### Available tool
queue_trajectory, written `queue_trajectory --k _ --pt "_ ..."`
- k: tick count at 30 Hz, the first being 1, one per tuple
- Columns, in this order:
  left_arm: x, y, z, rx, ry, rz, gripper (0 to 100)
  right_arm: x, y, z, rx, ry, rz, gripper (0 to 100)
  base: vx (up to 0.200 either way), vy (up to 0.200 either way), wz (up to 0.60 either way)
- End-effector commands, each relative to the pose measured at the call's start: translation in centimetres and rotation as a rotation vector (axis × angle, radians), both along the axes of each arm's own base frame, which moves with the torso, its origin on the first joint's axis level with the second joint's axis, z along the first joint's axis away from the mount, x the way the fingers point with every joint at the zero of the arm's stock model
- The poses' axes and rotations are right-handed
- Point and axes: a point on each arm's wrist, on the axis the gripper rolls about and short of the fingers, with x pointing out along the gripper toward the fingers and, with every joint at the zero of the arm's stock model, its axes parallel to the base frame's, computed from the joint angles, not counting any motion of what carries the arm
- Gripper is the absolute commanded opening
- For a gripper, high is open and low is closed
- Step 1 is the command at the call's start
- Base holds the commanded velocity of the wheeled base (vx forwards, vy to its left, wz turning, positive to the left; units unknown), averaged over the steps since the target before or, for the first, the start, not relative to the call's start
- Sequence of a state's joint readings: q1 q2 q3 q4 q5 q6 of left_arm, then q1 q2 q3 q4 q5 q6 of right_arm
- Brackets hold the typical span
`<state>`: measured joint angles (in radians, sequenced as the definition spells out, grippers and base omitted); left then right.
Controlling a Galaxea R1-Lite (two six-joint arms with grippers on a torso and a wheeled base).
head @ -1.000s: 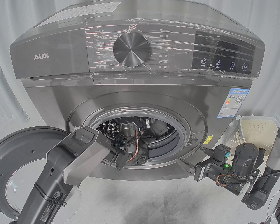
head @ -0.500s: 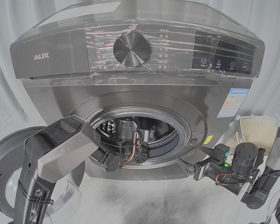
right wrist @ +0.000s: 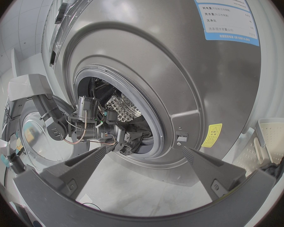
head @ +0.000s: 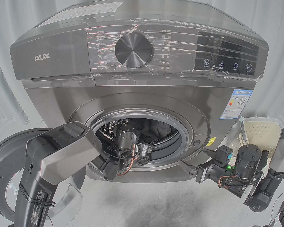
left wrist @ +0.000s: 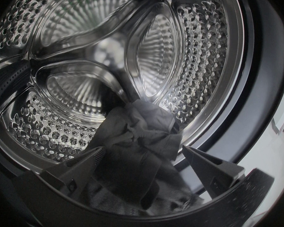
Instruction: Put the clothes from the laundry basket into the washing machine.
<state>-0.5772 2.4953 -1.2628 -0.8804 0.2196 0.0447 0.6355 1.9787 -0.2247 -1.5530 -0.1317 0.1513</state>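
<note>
Left pincer [left wrist: 142, 148], apart, at the washer [head: 148, 98] mouth before dark clothes [left wrist: 132, 167] in the drum [left wrist: 192, 48]; right pincer [right wrist: 143, 148], apart, empty, near the basket [head: 262, 133].

The door [head: 6, 161] is being cut off at the left edge and partly covered by the left arm [head: 64, 153]. The basket [head: 262, 134] is being partly hidden behind the right arm [head: 282, 155], the clothes [head: 153, 130] behind the left wrist [head: 124, 137].
</note>
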Motion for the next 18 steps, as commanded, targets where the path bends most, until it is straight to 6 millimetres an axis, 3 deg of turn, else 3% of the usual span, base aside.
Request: queue_trajectory --k 1,5,6,11,18 --pt "0.1 0.1 -1.2 0.026 0.017 0.000 100 0.0 0.1 0.0 0.001 -0.001 0.001 100 0.000 0.000 0.00" --pt "0.3 0.6 -1.8 0.048 0.025 0.005 100 0.1 0.1 0.0 0.003 -0.002 0.002 100 0.000 0.000 0.00" --pt "0.4 0.6 -1.9 0.048 0.023 0.006 0 0.1 0.0 0.0 0.003 -0.002 0.001 100 0.000 0.000 0.00" --pt "0.9 0.3 -1.3 0.014 -0.008 0.011 0 0.1 0.1 0.1 0.005 -0.004 0.005 100 0.000 0.000 0.00" --pt "3.1 -1.2 1.1 -0.158 -0.130 0.063 0 0.1 0.1 0.1 0.009 -0.005 0.008 100 0.000 0.000 0.00"
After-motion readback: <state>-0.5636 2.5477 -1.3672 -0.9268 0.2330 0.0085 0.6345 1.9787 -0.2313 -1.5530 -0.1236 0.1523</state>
